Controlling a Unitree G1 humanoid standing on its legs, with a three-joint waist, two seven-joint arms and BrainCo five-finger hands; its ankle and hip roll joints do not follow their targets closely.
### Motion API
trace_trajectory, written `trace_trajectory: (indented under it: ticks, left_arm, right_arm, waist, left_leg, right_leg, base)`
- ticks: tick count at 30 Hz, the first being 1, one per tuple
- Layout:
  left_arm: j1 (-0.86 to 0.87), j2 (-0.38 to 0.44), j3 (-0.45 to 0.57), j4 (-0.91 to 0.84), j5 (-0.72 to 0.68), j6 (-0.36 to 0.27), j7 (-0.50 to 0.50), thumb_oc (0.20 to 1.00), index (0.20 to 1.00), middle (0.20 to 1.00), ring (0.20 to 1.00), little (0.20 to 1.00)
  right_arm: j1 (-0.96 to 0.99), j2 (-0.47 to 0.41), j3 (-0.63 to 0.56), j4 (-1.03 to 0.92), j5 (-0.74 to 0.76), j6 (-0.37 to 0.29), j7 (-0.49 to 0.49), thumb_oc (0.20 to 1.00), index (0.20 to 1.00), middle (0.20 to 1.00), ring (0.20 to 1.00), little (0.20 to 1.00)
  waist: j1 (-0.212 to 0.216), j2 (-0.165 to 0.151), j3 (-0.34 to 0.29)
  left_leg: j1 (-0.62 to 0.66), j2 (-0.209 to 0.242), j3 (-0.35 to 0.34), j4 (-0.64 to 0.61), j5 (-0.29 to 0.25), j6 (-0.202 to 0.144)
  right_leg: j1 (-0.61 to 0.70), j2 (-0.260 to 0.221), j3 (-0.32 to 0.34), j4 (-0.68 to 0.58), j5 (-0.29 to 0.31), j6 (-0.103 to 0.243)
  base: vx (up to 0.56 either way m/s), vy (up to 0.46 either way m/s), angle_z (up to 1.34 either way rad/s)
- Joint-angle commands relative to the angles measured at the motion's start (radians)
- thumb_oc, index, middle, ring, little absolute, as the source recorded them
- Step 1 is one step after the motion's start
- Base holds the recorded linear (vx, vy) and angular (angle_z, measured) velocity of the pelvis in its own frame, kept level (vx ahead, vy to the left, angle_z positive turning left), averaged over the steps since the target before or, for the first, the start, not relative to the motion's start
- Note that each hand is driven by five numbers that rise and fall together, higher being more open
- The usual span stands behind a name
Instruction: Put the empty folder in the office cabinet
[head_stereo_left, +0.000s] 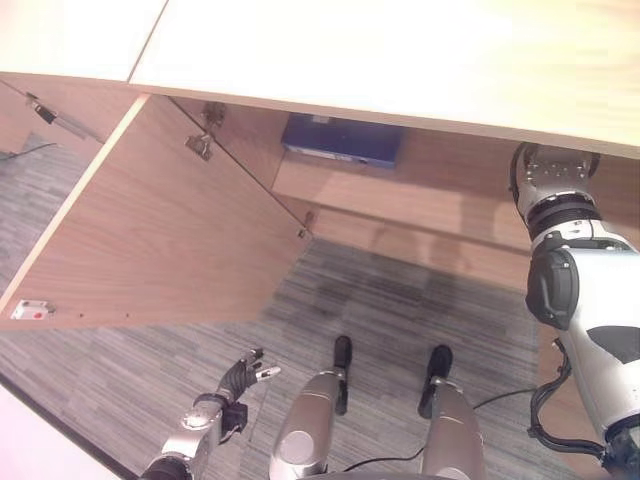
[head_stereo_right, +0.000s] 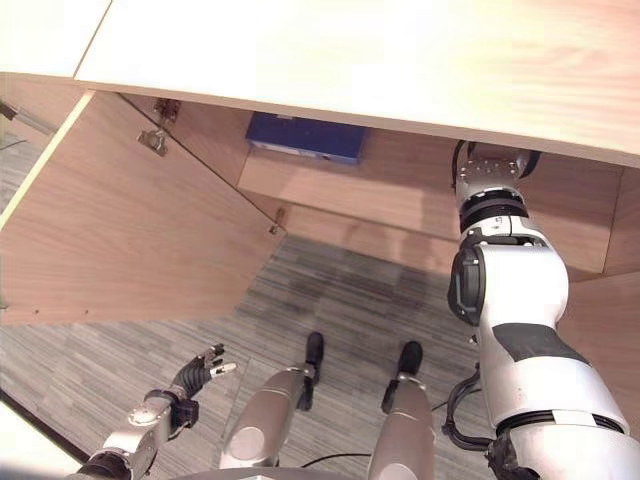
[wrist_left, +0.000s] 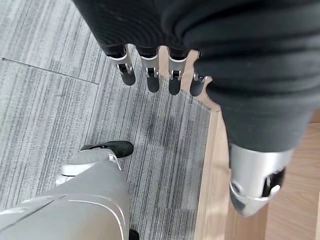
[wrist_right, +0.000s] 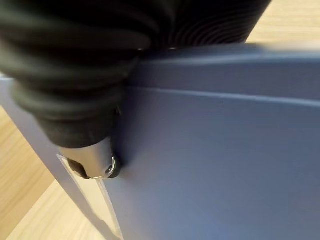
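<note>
Held in the right hand (wrist_right: 92, 150), a blue folder (wrist_right: 220, 150) reaches into the open office cabinet (head_stereo_left: 420, 190), release seemingly next; left hand (head_stereo_left: 243, 375) hangs relaxed below.

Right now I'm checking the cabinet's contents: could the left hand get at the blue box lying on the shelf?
Probably not: the left hand hangs low over the carpet, well away from the blue box.
</note>
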Motion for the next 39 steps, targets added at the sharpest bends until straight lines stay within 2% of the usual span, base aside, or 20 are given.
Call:
trace_trajectory:
  ticks: [1, 6, 7, 8, 9, 16, 21, 27, 29, 31, 33, 34, 35, 36, 37, 38, 39]
  left_arm:
    - [-0.004, 0.079, -0.035, -0.019, 0.000, -0.023, 0.021, 1.000, 1.000, 1.000, 1.000, 1.000]
    - [-0.008, 0.098, -0.053, -0.070, -0.016, -0.031, 0.028, 1.000, 1.000, 1.000, 1.000, 1.000]
    - [-0.008, 0.099, -0.054, -0.077, -0.016, -0.032, 0.029, 1.000, 1.000, 1.000, 1.000, 1.000]
    - [-0.006, 0.100, -0.054, -0.077, -0.016, -0.031, 0.029, 1.000, 1.000, 1.000, 1.000, 1.000]
    - [-0.009, 0.106, -0.062, -0.090, -0.020, -0.033, 0.029, 1.000, 1.000, 1.000, 1.000, 1.000]
    - [-0.010, 0.116, -0.050, -0.121, -0.036, -0.038, 0.032, 1.000, 1.000, 1.000, 1.000, 1.000]
    - [0.002, 0.117, -0.045, -0.116, -0.030, -0.036, 0.025, 1.000, 1.000, 1.000, 1.000, 1.000]
    - [0.017, 0.121, -0.045, -0.110, -0.024, -0.018, 0.010, 1.000, 1.000, 1.000, 1.000, 1.000]
    - [0.000, 0.125, -0.054, -0.103, -0.019, -0.014, 0.007, 1.000, 1.000, 1.000, 1.000, 1.000]
    - [-0.013, 0.124, -0.055, -0.100, -0.016, -0.010, 0.006, 1.000, 1.000, 1.000, 1.000, 1.000]
    - [-0.022, 0.125, -0.056, -0.096, -0.021, -0.009, 0.009, 1.000, 1.000, 1.000, 1.000, 1.000]
    - [-0.027, 0.116, -0.054, -0.087, -0.019, -0.002, 0.009, 1.000, 1.000, 1.000, 1.000, 1.000]
    - [-0.024, 0.104, -0.054, -0.074, -0.013, 0.001, 0.006, 1.000, 1.000, 1.000, 1.000, 1.000]
    - [-0.026, 0.101, -0.057, -0.072, -0.012, 0.001, 0.006, 1.000, 1.000, 1.000, 1.000, 1.000]
    - [-0.021, 0.098, -0.061, -0.065, -0.011, 0.002, 0.005, 1.000, 1.000, 1.000, 1.000, 1.000]
    - [-0.015, 0.093, -0.071, -0.051, -0.008, -0.005, 0.005, 1.000, 1.000, 1.000, 1.000, 1.000]
    - [-0.017, 0.094, -0.076, -0.044, -0.003, -0.008, 0.006, 1.000, 1.000, 1.000, 1.000, 1.000]
  right_arm:
    - [-0.072, -0.069, 0.083, -0.045, -0.036, -0.018, 0.030, 0.200, 0.200, 0.200, 0.200, 0.200]
    - [-0.059, -0.072, 0.074, -0.034, -0.033, -0.033, 0.005, 0.200, 0.200, 0.200, 0.200, 0.200]
    - [-0.058, -0.072, 0.073, -0.037, -0.034, -0.036, 0.002, 0.200, 0.200, 0.200, 0.200, 0.200]
    - [-0.056, -0.072, 0.072, -0.038, -0.034, -0.037, 0.001, 0.200, 0.200, 0.200, 0.200, 0.200]
    - [-0.054, -0.075, 0.077, -0.035, -0.043, -0.035, -0.007, 0.200, 0.200, 0.200, 0.200, 0.200]
    - [-0.001, -0.106, 0.084, -0.020, -0.077, -0.021, -0.015, 0.200, 0.200, 0.200, 0.200, 0.200]
    - [0.017, -0.118, 0.070, -0.013, -0.058, -0.020, 0.001, 0.200, 0.200, 0.200, 0.200, 0.200]
    - [0.052, -0.096, 0.047, -0.049, -0.034, -0.046, 0.010, 0.200, 0.200, 0.200, 0.200, 0.200]
    - [0.064, -0.096, 0.026, -0.072, -0.020, -0.068, 0.013, 0.200, 0.200, 0.200, 0.200, 0.200]
    - [0.078, -0.087, 0.011, -0.084, -0.015, -0.070, 0.011, 0.200, 0.200, 0.200, 0.200, 0.200]
    - [0.086, -0.081, 0.011, -0.094, -0.020, -0.068, 0.011, 0.200, 0.200, 0.200, 0.200, 0.200]
    - [0.089, -0.060, 0.015, -0.106, -0.024, -0.071, 0.014, 0.200, 0.200, 0.200, 0.200, 0.200]
    - [0.090, -0.041, 0.021, -0.124, -0.037, -0.072, 0.023, 0.200, 0.200, 0.200, 0.200, 0.200]
    - [0.091, -0.043, 0.022, -0.126, -0.039, -0.073, 0.021, 0.200, 0.200, 0.200, 0.200, 0.200]
    - [0.083, -0.038, 0.030, -0.128, -0.040, -0.070, 0.024, 0.200, 0.200, 0.200, 0.200, 0.200]
    - [0.075, -0.020, 0.043, -0.120, -0.031, -0.068, 0.029, 0.200, 0.200, 0.200, 0.200, 0.200]
    - [0.071, -0.013, 0.044, -0.119, -0.028, -0.069, 0.034, 0.200, 0.200, 0.200, 0.200, 0.200]
  waist:
    - [0.027, -0.022, -0.030]
    - [0.027, 0.002, -0.006]
    - [0.026, 0.002, -0.010]
    - [0.027, 0.003, -0.007]
    - [0.024, 0.006, 0.000]
    - [0.012, 0.031, 0.018]
    - [0.010, 0.043, 0.019]
    - [0.003, 0.047, 0.037]
    - [-0.009, 0.034, 0.078]
    - [-0.019, 0.025, 0.099]
    - [-0.020, 0.020, 0.102]
    - [-0.005, 0.026, 0.099]
    - [0.034, 0.044, 0.103]
    - [0.031, 0.037, 0.098]
    - [0.048, 0.039, 0.102]
    - [0.072, 0.038, 0.103]
    - [0.081, 0.031, 0.097]
  left_leg:
    - [-0.017, -0.008, -0.059, 0.028, -0.081, 0.000]
    - [-0.102, -0.011, -0.060, 0.083, -0.087, 0.009]
    - [-0.111, -0.013, -0.067, 0.099, -0.110, 0.008]
    - [-0.122, -0.012, -0.058, 0.103, -0.095, 0.010]
    - [-0.151, -0.019, -0.068, 0.145, -0.130, 0.010]
    - [-0.281, -0.033, -0.065, 0.222, -0.145, 0.014]
    - [-0.277, -0.030, -0.054, 0.207, -0.141, 0.015]
    - [-0.218, 0.004, -0.050, 0.206, -0.148, 0.008]
    - [-0.256, 0.021, -0.046, 0.305, -0.116, -0.012]
    - [-0.293, 0.024, -0.049, 0.389, -0.101, -0.017]
    - [-0.296, 0.014, -0.054, 0.385, -0.102, -0.014]
    - [-0.295, -0.035, -0.062, 0.311, -0.072, -0.007]
    - [-0.333, -0.078, -0.073, 0.188, 0.053, -0.004]
    - [-0.318, -0.086, -0.079, 0.178, 0.035, -0.010]
    - [-0.339, -0.101, -0.095, 0.149, 0.063, -0.014]
    - [-0.333, -0.095, -0.109, 0.096, 0.096, -0.013]
    - [-0.316, -0.092, -0.117, 0.068, 0.094, -0.006]
  right_leg:
    - [0.046, 0.032, 0.028, 0.096, -0.186, 0.043]
    - [-0.042, 0.030, 0.040, 0.156, -0.200, 0.035]
    - [-0.049, 0.031, 0.054, 0.172, -0.223, 0.037]
    - [-0.059, 0.028, 0.044, 0.173, -0.208, 0.034]
    - [-0.083, 0.027, 0.059, 0.210, -0.240, 0.035]
    - [-0.220, 0.016, 0.079, 0.312, -0.262, 0.031]
    - [-0.233, 0.023, 0.090, 0.318, -0.262, 0.027]
    - [-0.184, 0.048, 0.099, 0.311, -0.293, 0.008]
    - [-0.161, 0.045, 0.081, 0.311, -0.301, -0.020]
    - [-0.151, 0.042, 0.064, 0.326, -0.316, -0.039]
    - [-0.139, 0.047, 0.055, 0.330, -0.325, -0.042]
    - [-0.098, 0.077, 0.051, 0.320, -0.338, -0.040]
    - [-0.062, 0.131, 0.042, 0.295, -0.333, -0.045]
    - [-0.050, 0.131, 0.058, 0.288, -0.350, -0.045]
    - [-0.039, 0.150, 0.060, 0.290, -0.357, -0.043]
    - [-0.037, 0.171, 0.067, 0.279, -0.352, -0.041]
    - [-0.031, 0.180, 0.077, 0.279, -0.352, -0.038]
  base:
    - [-0.04, -0.012, 0.05]
    - [-0.06, -0.004, 0.02]
    - [-0.03, 0.009, 0.01]
    - [0.06, -0.016, 0.00]
    - [-0.06, 0.000, 0.03]
    - [-0.05, -0.006, 0.05]
    - [-0.01, -0.008, -0.01]
    - [-0.01, -0.103, -0.08]
    - [-0.10, -0.219, -0.04]
    - [-0.06, -0.161, 0.16]
    - [0.08, -0.069, 0.25]
    - [0.21, 0.036, 0.23]
    - [0.30, 0.003, 0.29]
    - [0.24, 0.050, 0.02]
    - [0.13, 0.028, -0.43]
    - [0.10, 0.070, -0.68]
    - [0.08, 0.039, -0.83]
